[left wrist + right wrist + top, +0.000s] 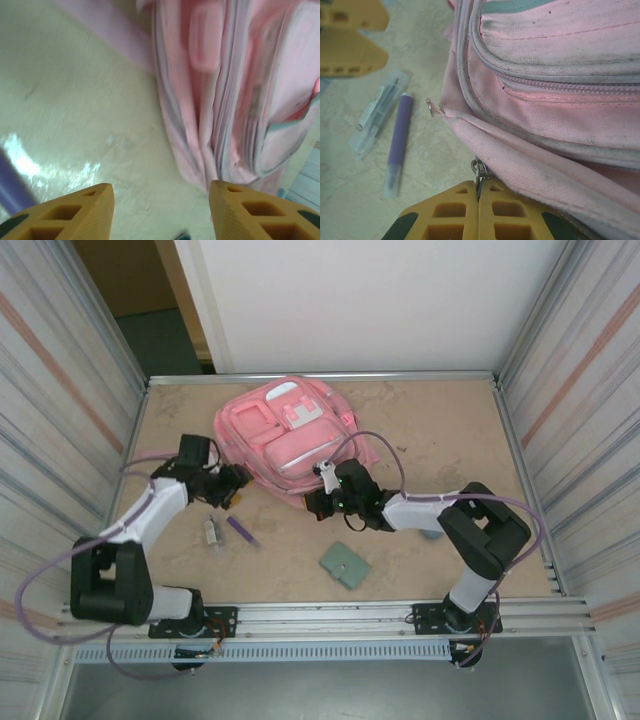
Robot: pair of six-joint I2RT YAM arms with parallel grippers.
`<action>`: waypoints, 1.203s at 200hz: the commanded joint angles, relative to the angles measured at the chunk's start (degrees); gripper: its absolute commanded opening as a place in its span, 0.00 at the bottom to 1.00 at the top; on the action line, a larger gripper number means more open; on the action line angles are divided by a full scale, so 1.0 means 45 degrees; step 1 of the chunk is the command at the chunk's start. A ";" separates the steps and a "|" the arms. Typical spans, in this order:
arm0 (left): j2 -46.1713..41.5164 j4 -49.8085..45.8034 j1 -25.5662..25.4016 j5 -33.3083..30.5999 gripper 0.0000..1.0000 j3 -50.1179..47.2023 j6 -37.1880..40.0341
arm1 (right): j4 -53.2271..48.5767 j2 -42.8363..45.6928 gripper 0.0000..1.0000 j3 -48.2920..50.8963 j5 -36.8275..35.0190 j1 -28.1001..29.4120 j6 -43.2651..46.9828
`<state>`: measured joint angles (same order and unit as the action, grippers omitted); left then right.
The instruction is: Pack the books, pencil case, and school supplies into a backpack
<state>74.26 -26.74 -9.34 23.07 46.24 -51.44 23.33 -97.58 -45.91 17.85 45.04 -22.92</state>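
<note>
Right hand [479,189] clenched on the zipper pull [477,169] at 6 o'clock of the pink backpack [285,435], left hand [160,187] released — empty — at its 8 o'clock, purple pen [241,530] at 7 o'clock.

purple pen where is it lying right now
In the top view the purple pen lies on the table left of centre, just right of the small grey stick, on the near side of the pink backpack.

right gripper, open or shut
Shut. The right gripper has its fingers pressed together on the metal zipper pull at the backpack edge.
</note>
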 commanded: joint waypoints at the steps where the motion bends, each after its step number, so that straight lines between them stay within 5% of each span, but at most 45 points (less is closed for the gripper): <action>1: -0.0971 0.1515 -0.0984 -0.1315 0.54 -0.0996 -0.1546 | -0.0218 -0.0245 0.00 -0.0712 0.0574 0.0124 0.0175; 73: 0.0269 0.7045 -0.3055 -0.3280 0.53 -0.2409 -0.3953 | -0.1199 -0.0575 0.00 -0.1340 0.1093 0.0595 0.0231; 106: 0.1034 0.8744 -0.3050 -0.3773 0.42 -0.3201 -0.5063 | -0.1232 -0.0618 0.00 -0.1393 0.0998 0.0889 0.0229; 140: 0.1094 0.8136 -0.1313 -0.2043 0.00 -0.2575 -0.3211 | -0.2411 -0.0244 0.00 -0.1425 0.0515 0.0613 0.0818; 195: 0.2143 0.5992 0.0491 0.1016 0.00 -0.0294 -0.0722 | -0.3606 0.0753 0.00 -0.0172 -0.0283 -0.1297 0.1858; 240: 0.5535 0.4768 0.0978 0.3375 0.00 0.3060 0.0845 | -0.4135 0.1049 0.00 -0.0259 0.0186 -0.1756 0.2124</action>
<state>92.31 -4.21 -6.24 31.07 50.43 -54.11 10.22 -94.65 -46.57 17.98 36.97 -15.44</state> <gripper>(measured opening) 0.069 0.049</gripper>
